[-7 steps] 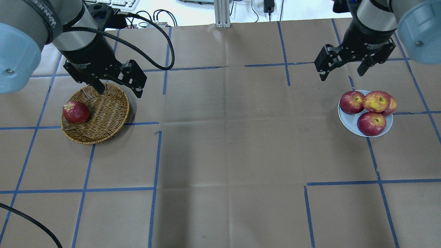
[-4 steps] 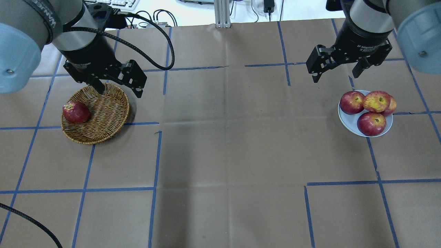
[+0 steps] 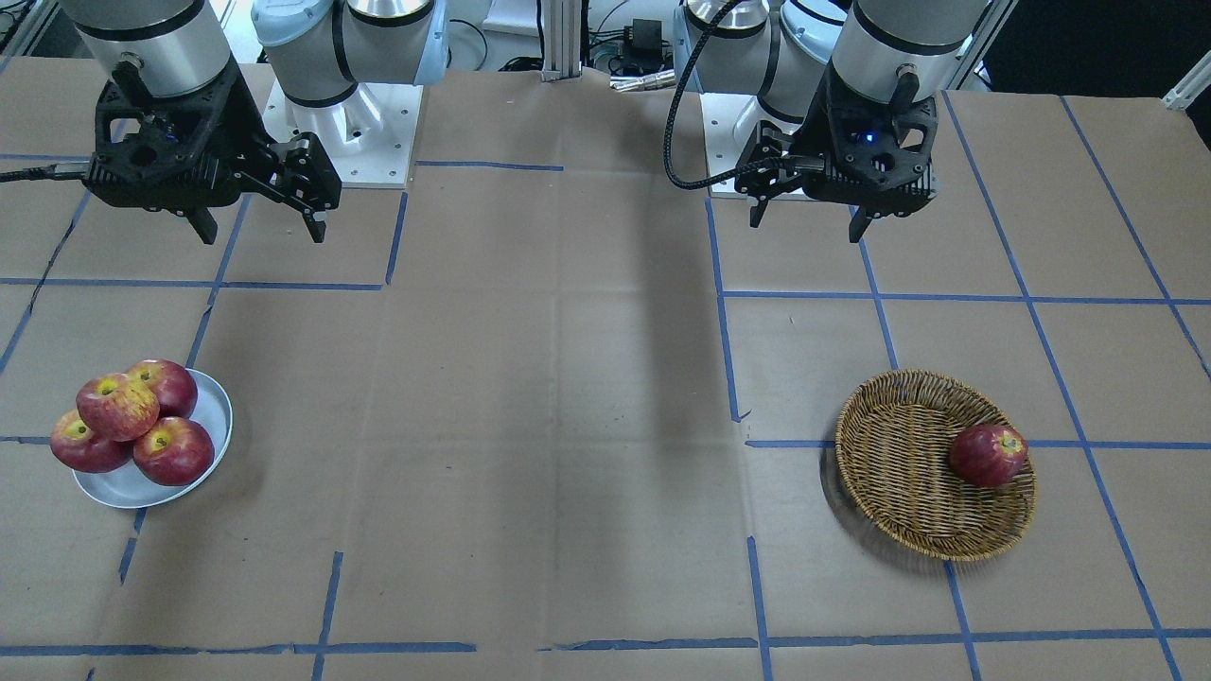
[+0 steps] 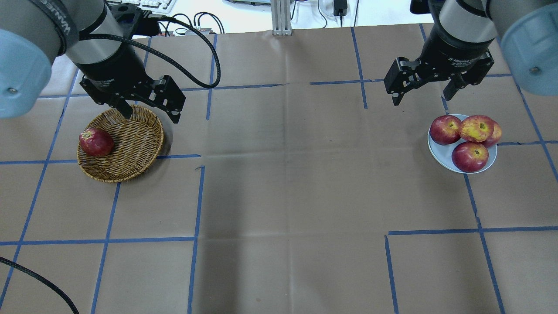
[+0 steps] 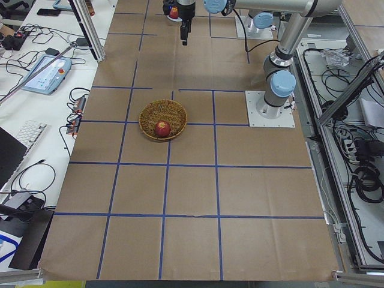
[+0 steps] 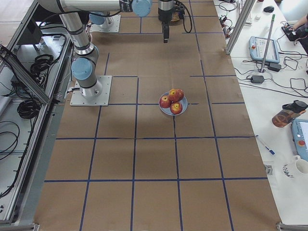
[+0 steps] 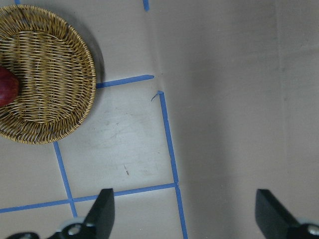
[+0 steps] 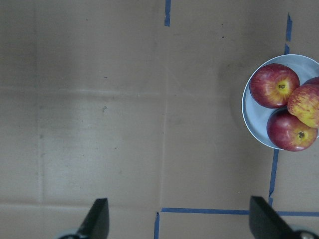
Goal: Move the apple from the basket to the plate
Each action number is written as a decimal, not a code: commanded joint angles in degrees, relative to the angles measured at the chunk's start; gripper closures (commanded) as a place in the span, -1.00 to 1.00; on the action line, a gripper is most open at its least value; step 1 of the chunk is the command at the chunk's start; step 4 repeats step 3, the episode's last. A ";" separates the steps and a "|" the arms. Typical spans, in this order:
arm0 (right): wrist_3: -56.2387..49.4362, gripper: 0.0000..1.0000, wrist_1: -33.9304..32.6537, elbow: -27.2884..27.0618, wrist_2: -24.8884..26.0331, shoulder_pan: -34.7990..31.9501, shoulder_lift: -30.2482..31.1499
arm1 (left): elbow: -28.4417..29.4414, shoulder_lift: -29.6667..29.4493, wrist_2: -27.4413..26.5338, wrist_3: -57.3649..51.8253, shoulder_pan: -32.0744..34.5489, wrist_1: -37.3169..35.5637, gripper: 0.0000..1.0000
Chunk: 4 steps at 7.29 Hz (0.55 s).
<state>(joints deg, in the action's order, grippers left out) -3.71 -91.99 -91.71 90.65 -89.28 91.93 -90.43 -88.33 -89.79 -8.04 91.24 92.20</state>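
The pinkish-red, yellow-streaked apple (image 4: pixel 476 127) lies on top of three darker apples on the pale plate (image 4: pixel 440 153) at the right. It also shows in the front view (image 3: pixel 116 405) and the right wrist view (image 8: pixel 306 104). The wicker basket (image 4: pixel 130 144) at the left holds one dark red apple (image 4: pixel 96 141). My left gripper (image 4: pixel 151 115) is open and empty raised clear of the basket. My right gripper (image 4: pixel 421 98) is open and empty, raised beyond and to the left of the plate.
Brown paper with a blue tape grid covers the table. The left wrist view shows the basket (image 7: pixel 50 74) at the upper left, with the dark apple (image 7: pixel 6 87) at the frame's edge. The plate (image 8: pixel 247 107) sits at the right of the right wrist view.
My right gripper has moved a little to the left, away from the plate, still open. The left arm, the basket and the apples have not moved.
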 commanded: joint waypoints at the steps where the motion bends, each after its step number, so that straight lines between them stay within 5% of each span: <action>1: 0.01 -1.00 -0.03 0.04 -0.03 -0.02 0.00 | 0.08 0.00 -0.29 -0.40 -0.18 -0.18 -0.98; 4: 0.01 -1.00 -0.03 0.04 -0.03 -0.02 0.00 | 0.08 -0.09 -0.38 -0.58 -0.27 -0.44 -0.98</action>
